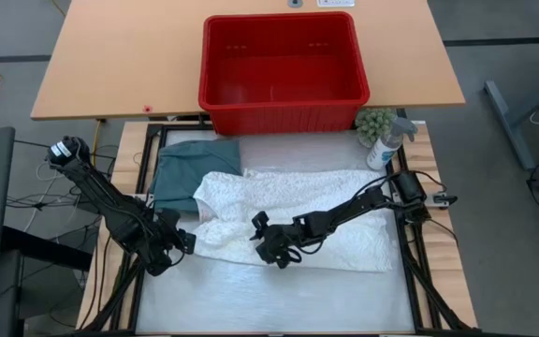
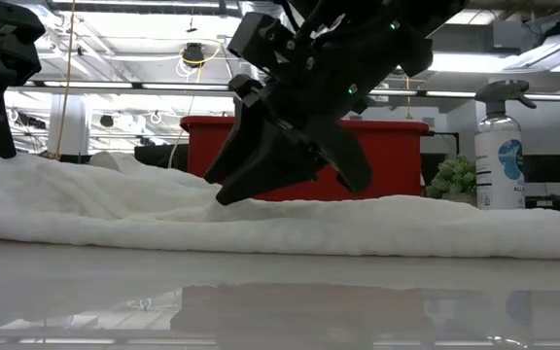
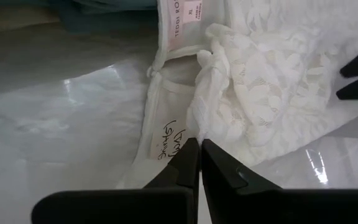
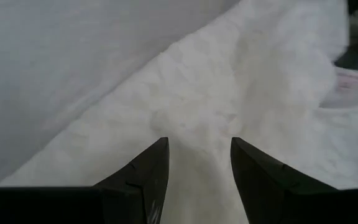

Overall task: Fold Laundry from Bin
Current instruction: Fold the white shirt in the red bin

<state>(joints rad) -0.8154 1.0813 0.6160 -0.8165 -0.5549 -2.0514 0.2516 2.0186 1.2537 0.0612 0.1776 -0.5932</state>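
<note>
The white garment (image 1: 293, 213) is shown spread flat on the table (image 1: 279, 300), just in front of the red bin (image 1: 284, 61), with the dark teal-green garment (image 1: 187, 168) folded beside it and partly under its collar end. The white cloth is a lace-textured fabric, judged light, limp and easily bunched; it is expected to drape and drag rather than hold a crease, so a hold is best taken at a hem edge or corner, where a doubled layer can be pinched without snagging the openwork. A sewn label (image 3: 180, 11) and a hand-marked tag (image 3: 166, 140) are seen at the collar seam. The right gripper (image 1: 271, 245) is lowered onto the garment's front edge, its fingers (image 4: 148, 177) parted to a moderate gap astride a raised fold, with nothing yet clamped. The left gripper (image 1: 178, 245) is held at the garment's collar end, its fingers (image 3: 185, 168) pressed together on a pinch of the white fabric. The table surface is glossy and reflective, judged slippery beneath cloth. Beside the bin stand a spray bottle (image 1: 385, 145) and a small green plant (image 1: 374, 122); behind the bin lies a wooden desk (image 1: 120, 51).
</note>
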